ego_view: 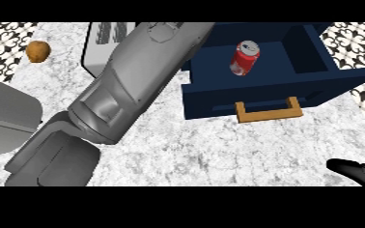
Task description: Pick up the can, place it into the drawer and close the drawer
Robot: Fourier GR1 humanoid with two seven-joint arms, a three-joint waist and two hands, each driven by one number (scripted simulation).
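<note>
Head view: red metal can [245, 58] lies inside open navy drawer [214, 101], two o'clock — only closing left; right hand [351, 170], four o'clock, open or closed I cannot tell.

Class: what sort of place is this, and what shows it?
Likely a kitchen: a speckled counter, an open drawer holding a can, and patterned tiles at the edges.

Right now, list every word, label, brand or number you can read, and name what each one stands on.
No text can be read anywhere.
On the red metal can lying in the open dark blue drawer: pale markings on its side, too blurred to read.
</note>
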